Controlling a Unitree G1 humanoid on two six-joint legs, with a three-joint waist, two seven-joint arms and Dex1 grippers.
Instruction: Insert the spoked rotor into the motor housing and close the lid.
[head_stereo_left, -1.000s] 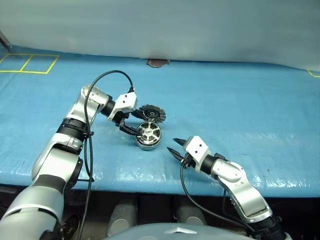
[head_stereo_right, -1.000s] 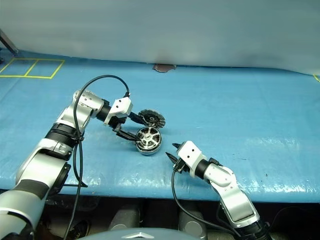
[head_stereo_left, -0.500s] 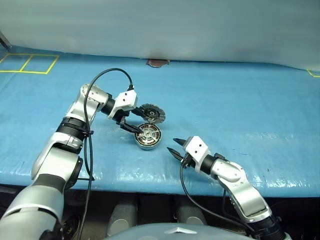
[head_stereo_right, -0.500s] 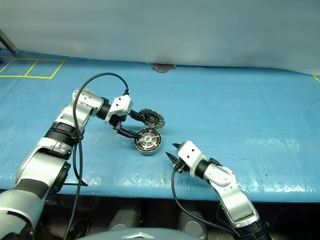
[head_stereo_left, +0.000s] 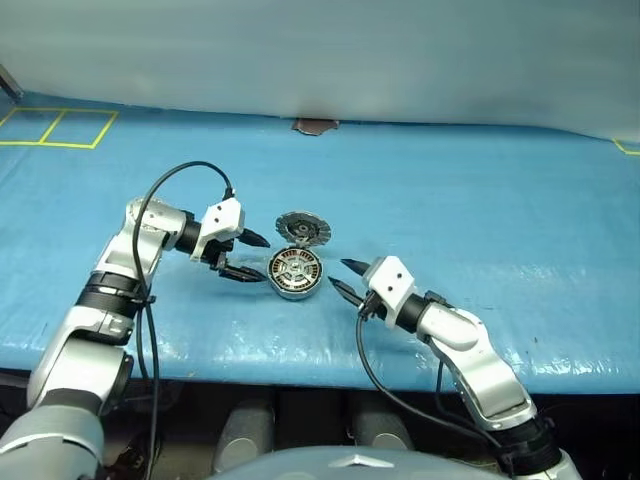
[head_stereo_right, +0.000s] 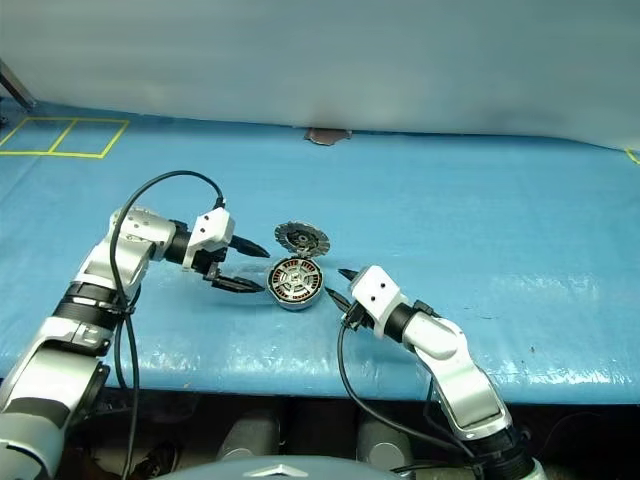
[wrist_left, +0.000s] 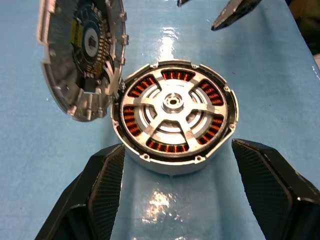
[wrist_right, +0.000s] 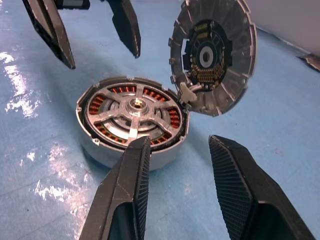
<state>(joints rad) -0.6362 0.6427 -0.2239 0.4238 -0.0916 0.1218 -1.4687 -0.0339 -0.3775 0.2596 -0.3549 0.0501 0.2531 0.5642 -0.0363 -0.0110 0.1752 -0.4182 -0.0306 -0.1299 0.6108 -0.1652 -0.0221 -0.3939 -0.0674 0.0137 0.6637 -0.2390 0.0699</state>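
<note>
While lid (wrist_left: 82, 55) stands open, rotor (wrist_left: 175, 107) fills housing (wrist_left: 165, 162).

One motor housing (head_stereo_left: 296, 274) is counted on the blue bench (head_stereo_left: 480, 210), well in from its near edge. One spoked rotor (wrist_left: 172, 111) is seen seated inside it, with six spokes counted. One lid (head_stereo_left: 302, 229) is seen, standing open at the housing's far side. Two grippers are counted: the left gripper (head_stereo_left: 250, 257) and the right gripper (head_stereo_left: 345, 278), each with two black fingers held apart. One small brown patch (head_stereo_left: 315, 125) is seen at the bench's far edge.
</note>
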